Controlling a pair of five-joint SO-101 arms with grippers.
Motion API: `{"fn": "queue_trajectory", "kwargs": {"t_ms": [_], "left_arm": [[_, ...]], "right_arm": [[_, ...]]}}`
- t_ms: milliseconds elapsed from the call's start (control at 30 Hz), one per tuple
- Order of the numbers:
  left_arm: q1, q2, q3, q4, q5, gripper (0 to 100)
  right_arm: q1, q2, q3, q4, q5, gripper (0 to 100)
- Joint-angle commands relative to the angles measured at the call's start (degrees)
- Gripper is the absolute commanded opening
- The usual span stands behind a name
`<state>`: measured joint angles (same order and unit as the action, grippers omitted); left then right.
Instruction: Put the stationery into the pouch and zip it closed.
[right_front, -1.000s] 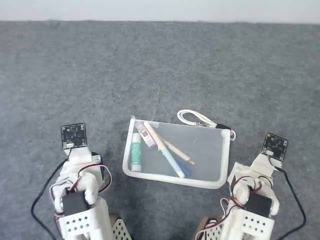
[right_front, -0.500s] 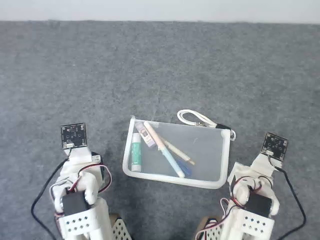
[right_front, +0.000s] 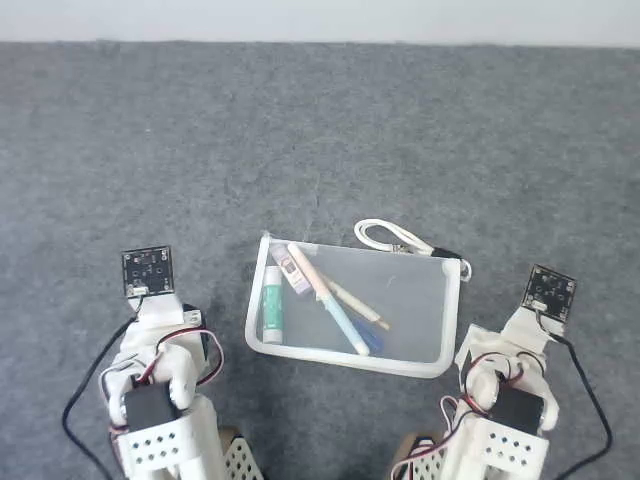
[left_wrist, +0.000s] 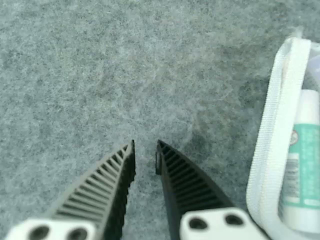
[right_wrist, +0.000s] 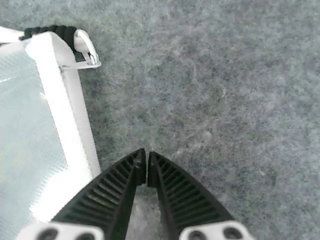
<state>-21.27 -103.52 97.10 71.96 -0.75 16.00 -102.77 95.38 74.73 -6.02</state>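
stationery (right_front: 338, 308) inside pouch (right_front: 412, 312), pouch on table (right_front: 300, 130), strap (right_front: 384, 236) behind it

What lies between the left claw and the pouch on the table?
Nothing but bare grey carpet lies between the left claw and the pouch; the left wrist view shows this stretch.

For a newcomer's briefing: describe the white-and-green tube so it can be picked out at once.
On the grey mat lies a translucent pouch between the arms. Inside, at the end away from its white strap, lies the tube. It is stubby, white with a green band; its neighbours are a small block and long, thin pens.
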Motion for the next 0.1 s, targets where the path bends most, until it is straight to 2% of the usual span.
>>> {"fn": "queue_trajectory", "kwargs": {"t_ms": [0, 67], "left_arm": [[0.3, -0.8, -0.6, 0.3, -0.4, 6], [0.3, -0.8, -0.6, 0.3, -0.4, 6]], "right_arm": [[0.8, -1.2, 1.1, 0.2, 0.6, 0.8], [0.8, -1.2, 1.1, 0.2, 0.6, 0.8]]}}
